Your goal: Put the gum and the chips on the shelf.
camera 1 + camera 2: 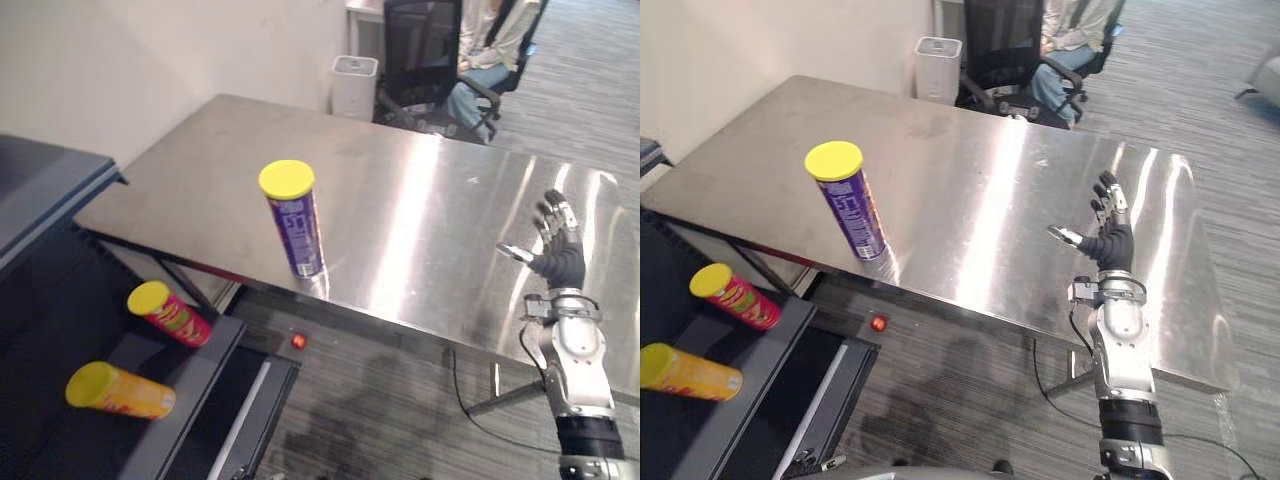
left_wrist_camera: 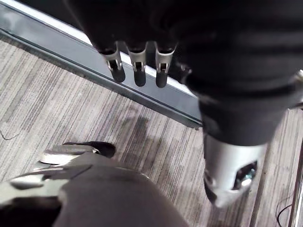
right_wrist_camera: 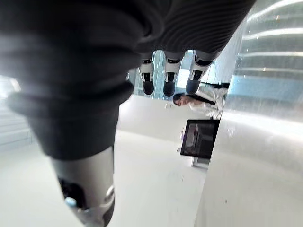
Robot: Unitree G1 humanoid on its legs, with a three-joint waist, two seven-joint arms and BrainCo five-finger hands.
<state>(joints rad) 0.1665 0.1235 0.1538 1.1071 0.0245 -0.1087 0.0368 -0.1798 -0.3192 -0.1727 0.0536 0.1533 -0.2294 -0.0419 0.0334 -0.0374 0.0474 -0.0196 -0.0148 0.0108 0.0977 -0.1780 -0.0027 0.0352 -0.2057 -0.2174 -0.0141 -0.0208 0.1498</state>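
Bench (image 1: 430,210) of brushed steel, seen from the head cameras, with one purple tube (image 1: 299,235) standing upright on it under a yellow lid. This tube is the landmark for all that follows. It stands close to the near edge of the bench, well clear of both hands.

Below and to the left of the purple tube, off the bench, a dark shelf (image 1: 203,383) carries two more yellow-lidded tubes. A red tube (image 1: 172,315) stands upright near the shelf's front edge. An orange tube (image 1: 122,392) stands upright just beyond the red one, further from the purple tube. Which tube holds gum and which holds chips cannot be told.

Far to the right of the purple tube, the right hand (image 1: 560,262) is raised over the near right part of the bench, its fingers (image 1: 556,215) straight and spread, thumb out, holding nothing. The left hand (image 2: 138,64) shows in its wrist view, its fingers (image 2: 161,73) straight and side by side above striped carpet beside a grey shelf rail, also holding nothing.

On the floor under the purple tube lies a small red ball (image 1: 298,341). Beyond the purple tube, past the far edge of the bench, stand a white bin (image 1: 354,85) and a black office chair (image 1: 425,50), with a seated person (image 1: 488,45) just behind it.
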